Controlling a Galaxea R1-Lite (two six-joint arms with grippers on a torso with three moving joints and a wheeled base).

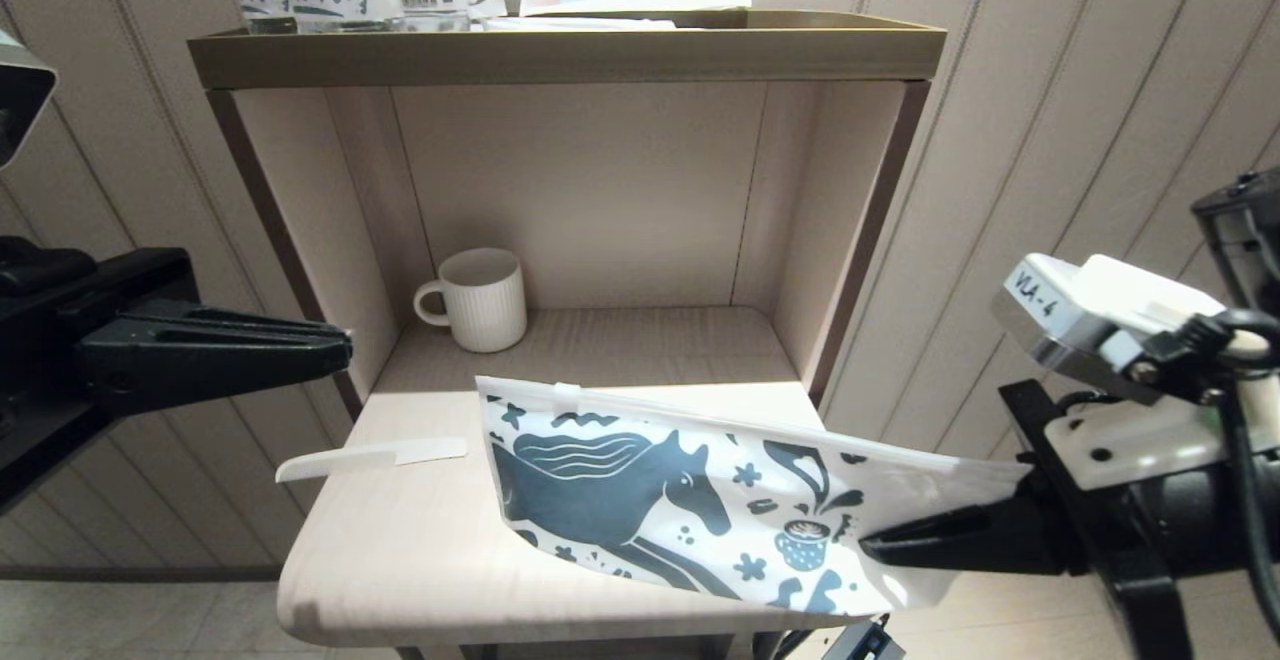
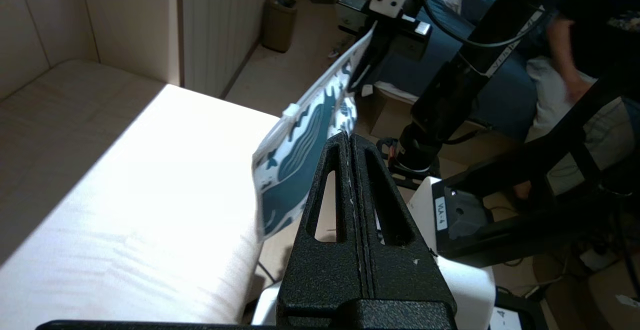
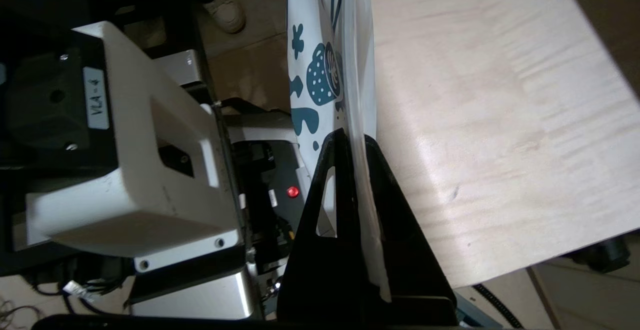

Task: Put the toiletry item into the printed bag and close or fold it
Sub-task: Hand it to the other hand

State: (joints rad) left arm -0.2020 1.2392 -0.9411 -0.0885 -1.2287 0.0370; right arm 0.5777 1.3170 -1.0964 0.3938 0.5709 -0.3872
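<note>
From the head view, my left hand [image 1: 340, 345] is pressed together and empty, hanging just above and left of the toiletry item [image 1: 372, 457]. The item lies flat on the worktop [image 1: 420, 550], its long axis running toward the printed bag [image 1: 690, 500] beside it. In the right wrist view, my right hand [image 3: 352, 140] pinches the printed bag's edge, holding it tilted up.

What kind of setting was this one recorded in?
Probably a hotel-style room or a mock-up of one: a pale wood shelf unit against panelled walls, a ribbed white mug in its niche, and packaged toiletries on the top tray.
</note>
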